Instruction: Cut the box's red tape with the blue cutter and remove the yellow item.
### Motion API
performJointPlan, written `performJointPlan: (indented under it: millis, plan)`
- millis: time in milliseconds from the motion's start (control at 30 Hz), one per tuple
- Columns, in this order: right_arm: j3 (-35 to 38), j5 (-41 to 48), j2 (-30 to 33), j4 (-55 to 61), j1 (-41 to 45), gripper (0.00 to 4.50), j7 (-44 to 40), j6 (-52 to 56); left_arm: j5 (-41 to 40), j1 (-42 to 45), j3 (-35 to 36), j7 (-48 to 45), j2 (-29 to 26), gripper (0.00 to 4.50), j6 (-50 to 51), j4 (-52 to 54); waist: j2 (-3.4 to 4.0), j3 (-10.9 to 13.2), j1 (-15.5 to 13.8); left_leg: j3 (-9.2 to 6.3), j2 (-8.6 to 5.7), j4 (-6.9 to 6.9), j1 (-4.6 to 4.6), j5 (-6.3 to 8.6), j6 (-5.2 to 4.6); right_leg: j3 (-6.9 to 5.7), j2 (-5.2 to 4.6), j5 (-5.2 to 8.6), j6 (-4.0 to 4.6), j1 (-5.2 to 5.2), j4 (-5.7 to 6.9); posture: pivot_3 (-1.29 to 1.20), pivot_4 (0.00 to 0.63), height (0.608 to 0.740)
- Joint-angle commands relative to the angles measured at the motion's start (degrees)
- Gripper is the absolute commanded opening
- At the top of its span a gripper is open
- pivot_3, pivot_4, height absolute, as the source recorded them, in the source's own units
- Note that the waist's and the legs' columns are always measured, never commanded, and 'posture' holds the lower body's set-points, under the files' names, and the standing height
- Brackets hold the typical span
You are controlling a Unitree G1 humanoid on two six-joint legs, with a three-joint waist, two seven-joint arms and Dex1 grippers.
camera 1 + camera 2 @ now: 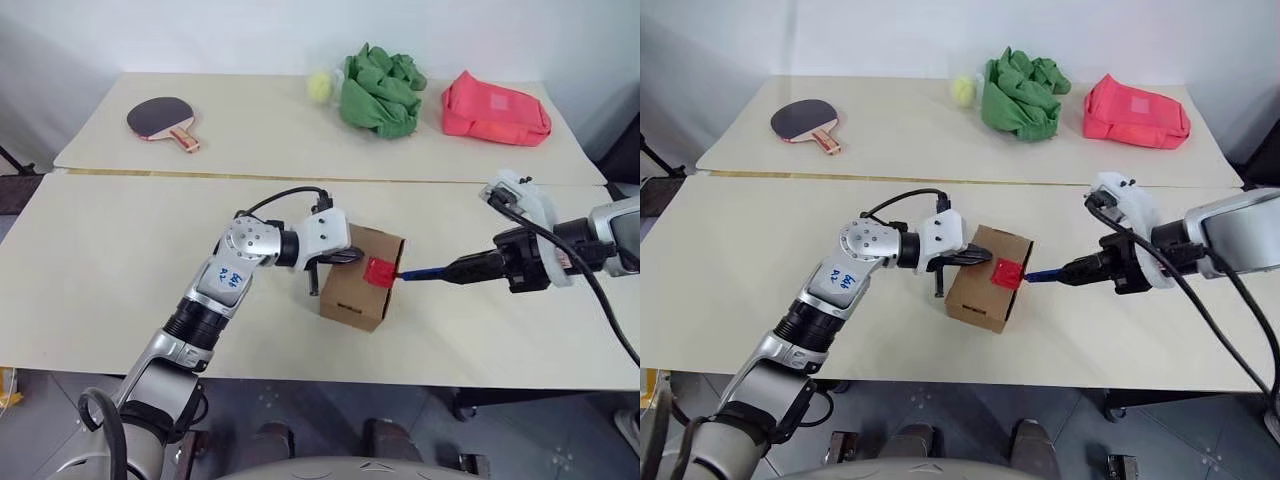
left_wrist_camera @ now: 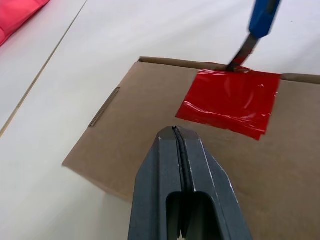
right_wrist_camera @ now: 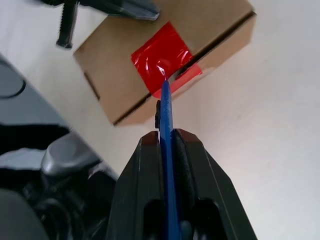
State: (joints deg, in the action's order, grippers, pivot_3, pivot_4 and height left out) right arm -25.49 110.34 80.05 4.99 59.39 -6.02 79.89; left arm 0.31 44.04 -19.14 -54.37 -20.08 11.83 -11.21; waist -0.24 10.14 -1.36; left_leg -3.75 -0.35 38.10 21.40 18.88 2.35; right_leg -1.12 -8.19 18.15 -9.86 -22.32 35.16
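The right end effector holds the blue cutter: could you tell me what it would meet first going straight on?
The red tape on the box; the blue cutter's tip appears already there.

Silver arms, white wrists, black cables, black fingers (image 2: pixel 185 200).

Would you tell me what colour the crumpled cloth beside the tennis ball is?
Green; the crumpled cloth shows best in the left eye view.
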Motion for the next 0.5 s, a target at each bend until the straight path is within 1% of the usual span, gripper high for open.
performJointPlan:
  millis: [33, 200, 333, 500]
  plan:
    - [-2.49, 2.66, 0.25, 0.70, 1.84, 0.06, -3.50, 2.08, 4.13, -3.64, -4.13, 0.14, -0.92, 0.00, 2.70, -5.54, 0.00, 0.00, -0.02, 0.00, 0.00, 0.00, 0.00, 0.00, 0.00, 0.00, 0.00, 0.00, 0.00, 0.00, 0.00, 0.00, 0.150, 0.740]
    - [-0.32, 2.66, -1.31, 0.52, -0.10, 0.06, 2.04, -0.92, 4.02, -3.76, -4.04, 0.03, -1.05, 0.00, 2.66, -5.30, -0.01, -0.03, -0.04, 0.00, 0.00, 0.01, 0.00, 0.00, 0.01, 0.00, 0.00, 0.00, 0.00, 0.01, 0.00, 0.00, 0.150, 0.740]
    - [2.91, 2.66, -4.13, -2.28, -1.20, 0.06, 7.16, -1.58, 3.81, -4.10, -4.05, -0.21, -1.32, 0.00, 2.48, -4.64, -0.08, -0.16, 0.14, 0.01, 0.02, 0.02, -0.21, -0.01, 0.01, 0.00, 0.00, 0.00, 0.01, 0.19, 0.00, 0.00, 0.150, 0.740]
    - [7.48, 2.66, -8.62, -3.07, -4.00, 0.06, 13.73, -2.86, 2.71, -4.97, -3.88, -1.18, -1.92, 0.00, 0.45, -2.90, -0.09, -0.21, 0.39, 0.03, 0.08, 0.03, -0.26, 0.03, -0.10, 0.01, 0.06, -0.05, 0.08, 0.21, 0.02, 0.00, 0.150, 0.740]
